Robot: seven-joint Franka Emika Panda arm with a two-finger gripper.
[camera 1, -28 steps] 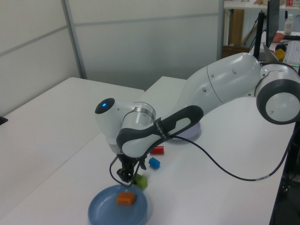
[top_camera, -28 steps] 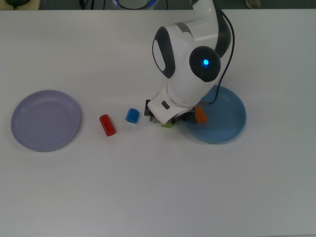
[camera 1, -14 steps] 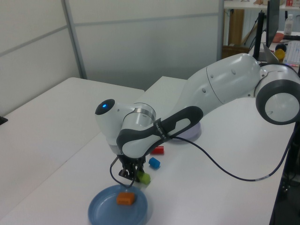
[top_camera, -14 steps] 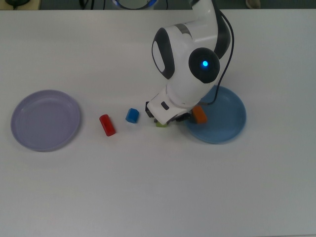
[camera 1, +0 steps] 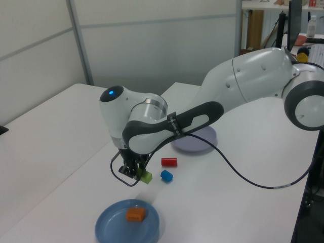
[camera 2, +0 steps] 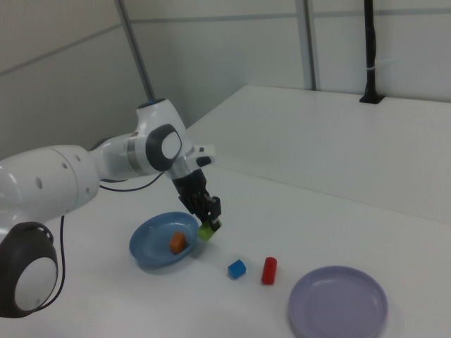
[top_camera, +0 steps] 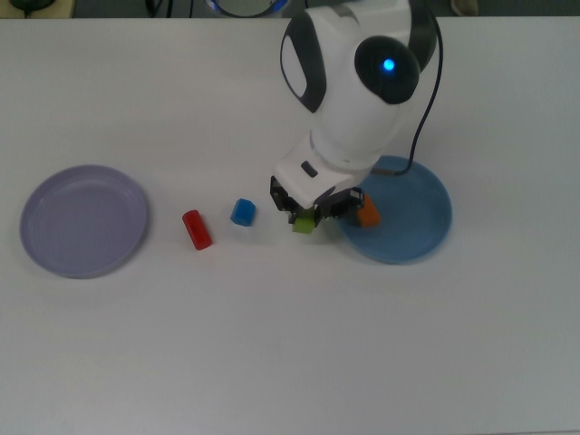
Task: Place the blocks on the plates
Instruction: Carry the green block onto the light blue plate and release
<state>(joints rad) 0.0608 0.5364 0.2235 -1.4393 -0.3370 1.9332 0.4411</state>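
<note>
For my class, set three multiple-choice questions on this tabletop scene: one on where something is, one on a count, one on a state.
1. Where is the small orange oblong block?
A. on the round blue plate
B. on the round lavender plate
C. on the bare white table

2. How many blocks lie on the bare table?
A. one
B. two
C. four

3. What is the state of the small green oblong block?
A. lying on the lavender plate
B. held off the table by the end effector
C. stacked on the red block

Answers:
1. A, it sits inside the blue plate's rim.
2. B, only the red oblong block and the blue cube-like block.
3. B, the left view shows it gripped, clear of the surface.
</note>
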